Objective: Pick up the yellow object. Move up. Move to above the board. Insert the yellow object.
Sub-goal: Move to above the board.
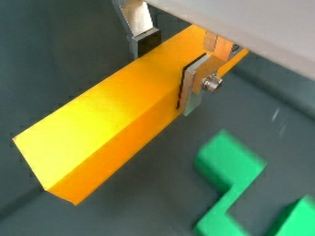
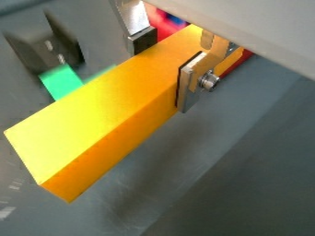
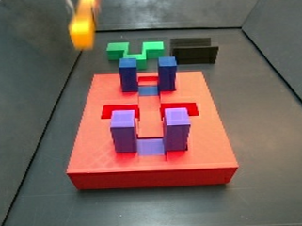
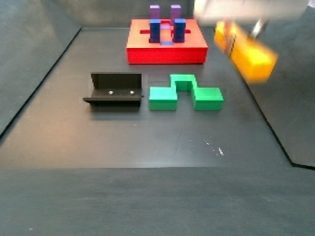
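Observation:
My gripper point(image 1: 169, 63) is shut on the yellow object point(image 1: 105, 129), a long plain yellow bar, with a silver finger point(image 1: 194, 85) flat on one side face and the other finger point(image 1: 139, 32) on the far side. It shows the same way in both wrist views point(image 2: 167, 63). In both side views the bar point(image 3: 82, 29) point(image 4: 253, 57) is blurred and held in the air, off to one side of the board point(image 3: 150, 168) point(image 4: 167, 55) and not over it. The board is a red slab with blue and purple posts point(image 3: 124, 131).
A green stepped block point(image 4: 185, 93) point(image 1: 234, 180) lies on the floor beside the dark fixture point(image 4: 113, 90) point(image 2: 43, 51). In a side view both stand behind the board, the block point(image 3: 138, 51) left of the fixture point(image 3: 195, 50). Grey walls enclose the floor.

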Controlling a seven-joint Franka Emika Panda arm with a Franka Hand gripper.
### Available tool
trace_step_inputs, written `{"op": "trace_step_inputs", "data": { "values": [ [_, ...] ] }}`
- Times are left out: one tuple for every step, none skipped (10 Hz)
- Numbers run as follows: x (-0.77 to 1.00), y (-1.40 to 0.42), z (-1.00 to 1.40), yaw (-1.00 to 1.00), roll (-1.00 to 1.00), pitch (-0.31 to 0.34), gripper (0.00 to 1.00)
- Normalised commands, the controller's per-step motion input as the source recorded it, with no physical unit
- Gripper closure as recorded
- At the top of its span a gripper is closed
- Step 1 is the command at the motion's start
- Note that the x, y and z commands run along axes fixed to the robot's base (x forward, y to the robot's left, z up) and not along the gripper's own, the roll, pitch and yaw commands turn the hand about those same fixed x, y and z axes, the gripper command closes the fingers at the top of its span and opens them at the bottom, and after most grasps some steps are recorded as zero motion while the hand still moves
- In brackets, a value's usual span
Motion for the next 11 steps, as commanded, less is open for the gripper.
{"op": "trace_step_inputs", "data": {
  "values": [
    [-0.03, -0.01, 1.40, -0.01, -0.11, 0.006, 1.00],
    [0.01, 0.01, 1.40, 0.00, -0.11, 0.036, 1.00],
    [0.01, 0.01, 1.40, -0.01, -0.10, 0.070, 1.00],
    [-0.01, 0.01, 1.40, -0.01, -0.09, 0.058, 1.00],
    [0.00, 0.01, 0.66, -0.01, -0.08, 0.034, 1.00],
    [0.01, 0.01, 0.39, 0.00, -0.08, 0.031, 1.00],
    [0.92, -1.40, 0.24, -0.49, 0.03, 0.111, 1.00],
    [0.92, -1.40, 0.23, -0.43, 0.08, 0.143, 1.00],
    [0.95, -1.40, 0.22, -0.31, 0.13, 0.190, 1.00],
    [1.02, -1.40, 0.22, -0.14, 0.01, 0.207, 1.00],
    [1.04, -1.40, 0.24, -0.04, -0.02, 0.211, 1.00]
  ]
}}
